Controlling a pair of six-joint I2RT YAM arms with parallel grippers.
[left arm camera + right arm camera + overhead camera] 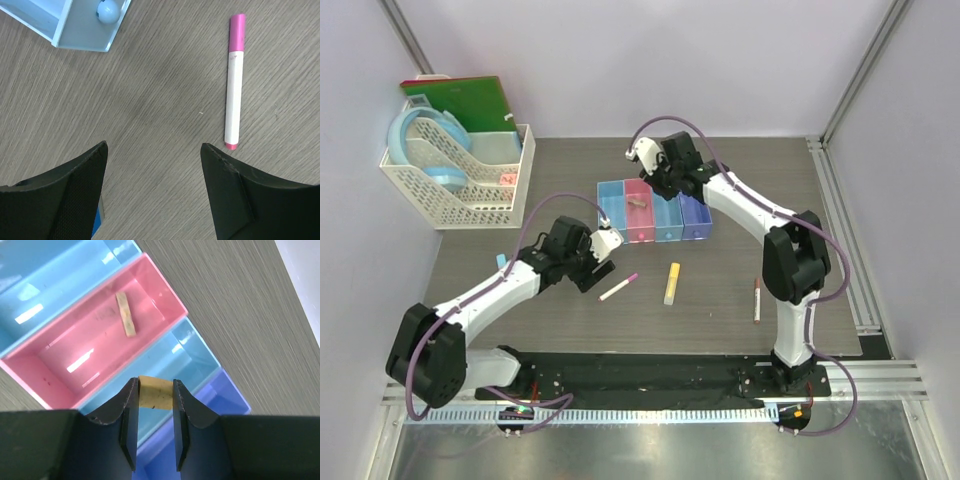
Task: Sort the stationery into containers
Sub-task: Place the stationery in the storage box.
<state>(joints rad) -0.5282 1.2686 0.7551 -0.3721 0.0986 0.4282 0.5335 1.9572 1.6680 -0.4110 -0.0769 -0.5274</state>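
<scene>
Tan eraser (155, 392): clamped between right fingers (128, 415), over light-blue bin (197, 347), seemingly poised for dropping.
Left fingers (70, 195): apart, beside pink-ended pen (233, 85), likely next pick.

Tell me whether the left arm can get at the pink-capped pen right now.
Probably yes. The left gripper is open and empty, and the pink-capped pen lies alone on bare table close ahead, with nothing between them.

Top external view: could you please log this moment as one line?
right gripper shut on tan eraser over light blue bin | pink bin holds second eraser | left gripper open near pink-capped pen | yellow marker loose
</scene>
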